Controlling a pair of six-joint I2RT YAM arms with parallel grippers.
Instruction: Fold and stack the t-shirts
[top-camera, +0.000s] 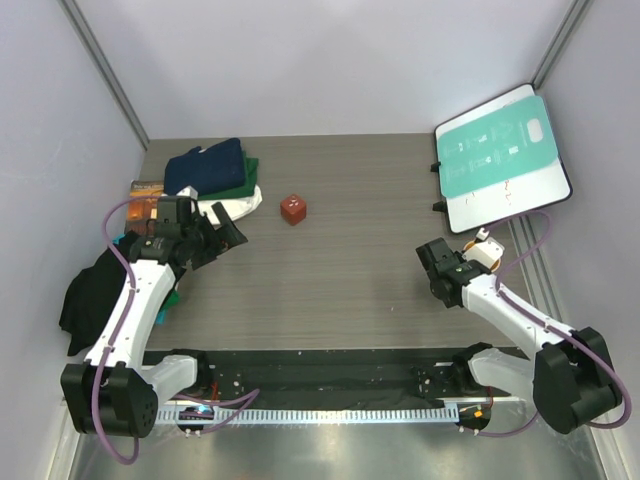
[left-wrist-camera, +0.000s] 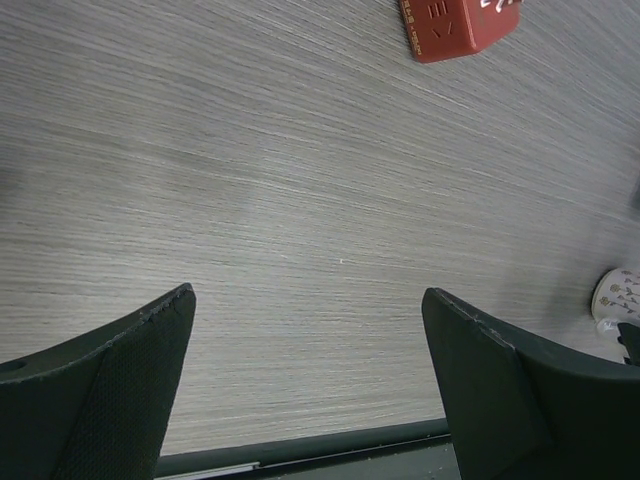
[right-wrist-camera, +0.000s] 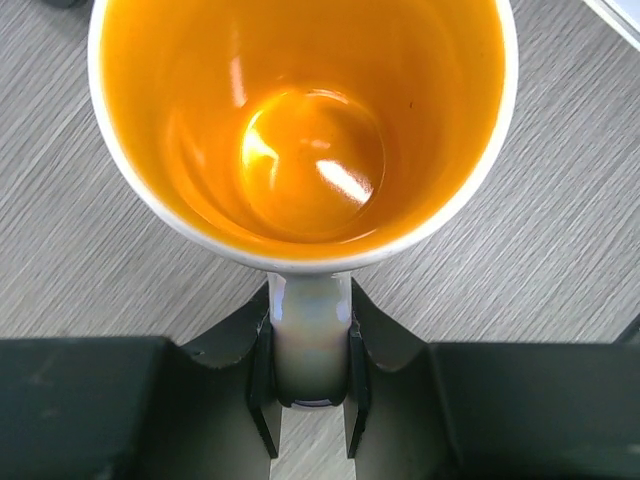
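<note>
My right hand (right-wrist-camera: 310, 372) is pinching the handle of a white mug (right-wrist-camera: 300, 130) with a glossy orange inside and its mouth facing my wrist camera. My left hand (left-wrist-camera: 310, 310) is spread wide above the bare tabletop (left-wrist-camera: 300, 180), holding nothing. Past it sits a red block (left-wrist-camera: 455, 25) whose raised marks I can't read. The t-shirts (top-camera: 210, 170) are piled far left, navy on top, green and cream beneath. Print on the teal-and-white board (top-camera: 500, 155) is too small to read.
</note>
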